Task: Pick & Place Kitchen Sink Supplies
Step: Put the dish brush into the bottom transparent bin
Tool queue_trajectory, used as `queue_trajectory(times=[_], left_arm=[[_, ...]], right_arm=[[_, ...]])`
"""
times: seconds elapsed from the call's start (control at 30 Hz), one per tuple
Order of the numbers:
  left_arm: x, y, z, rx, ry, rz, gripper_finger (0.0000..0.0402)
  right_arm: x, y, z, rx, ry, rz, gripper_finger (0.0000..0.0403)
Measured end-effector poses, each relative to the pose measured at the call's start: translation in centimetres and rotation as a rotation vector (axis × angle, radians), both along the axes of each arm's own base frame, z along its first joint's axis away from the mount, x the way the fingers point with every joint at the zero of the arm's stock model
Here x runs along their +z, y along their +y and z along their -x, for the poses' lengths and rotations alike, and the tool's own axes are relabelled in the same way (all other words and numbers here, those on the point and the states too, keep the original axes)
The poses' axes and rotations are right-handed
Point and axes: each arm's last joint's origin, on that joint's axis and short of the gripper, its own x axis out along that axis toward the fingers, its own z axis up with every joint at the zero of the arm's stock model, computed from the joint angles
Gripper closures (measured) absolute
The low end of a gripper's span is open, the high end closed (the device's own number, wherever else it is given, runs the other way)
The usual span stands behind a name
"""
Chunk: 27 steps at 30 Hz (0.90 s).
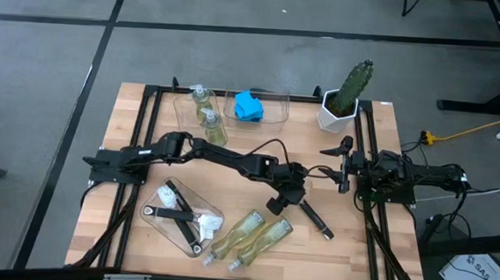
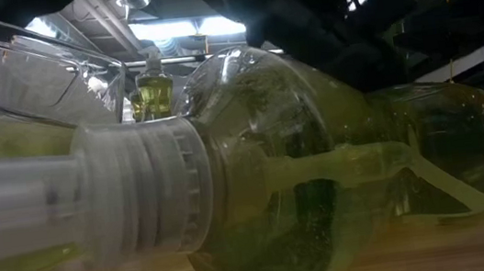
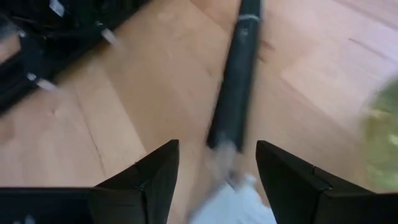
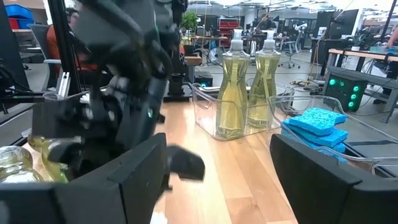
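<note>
Your left gripper (image 1: pixel 278 204) hangs over the table's middle, fingers spread around the white head of a dish brush (image 1: pixel 313 219) lying flat, not clenched. Your right gripper (image 1: pixel 345 165) waits open, released, near the right edge by the cactus (image 1: pixel 352 87).

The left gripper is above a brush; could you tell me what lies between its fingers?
In the left wrist view, the brush lies on bare wood between the open left gripper's fingers, untouched.

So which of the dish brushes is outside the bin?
The brush lying alone on bare wood right under the left gripper, whose jaws are open around it. The other brushes lie inside the clear bin at the front left.
</note>
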Motion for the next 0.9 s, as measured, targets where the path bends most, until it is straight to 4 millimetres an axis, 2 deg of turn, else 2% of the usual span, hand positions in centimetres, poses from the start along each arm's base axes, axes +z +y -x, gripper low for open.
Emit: queue_trajectory(times=[0.3,0.57,0.73,0.9], left_arm=[[-2.1,0.9,-0.6,0.036,0.010,0.021,0.0193],[-4.3,1.9,-0.5,0.092,0.124,0.139,0.0206],[-4.3,2.5,0.2,0.154,0.216,0.169,0.0220],[-4.0,2.6,1.5,0.217,0.346,0.127,0.0246]], right_arm=[[0.0,0.0,0.0,0.001,0.000,0.000,0.0118],[0.0,0.0,0.0,0.000,0.001,0.000,0.0118],[0.0,0.0,0.0,0.001,0.000,0.000,0.0118],[0.0,0.0,0.0,0.000,0.000,0.000,0.0118]])
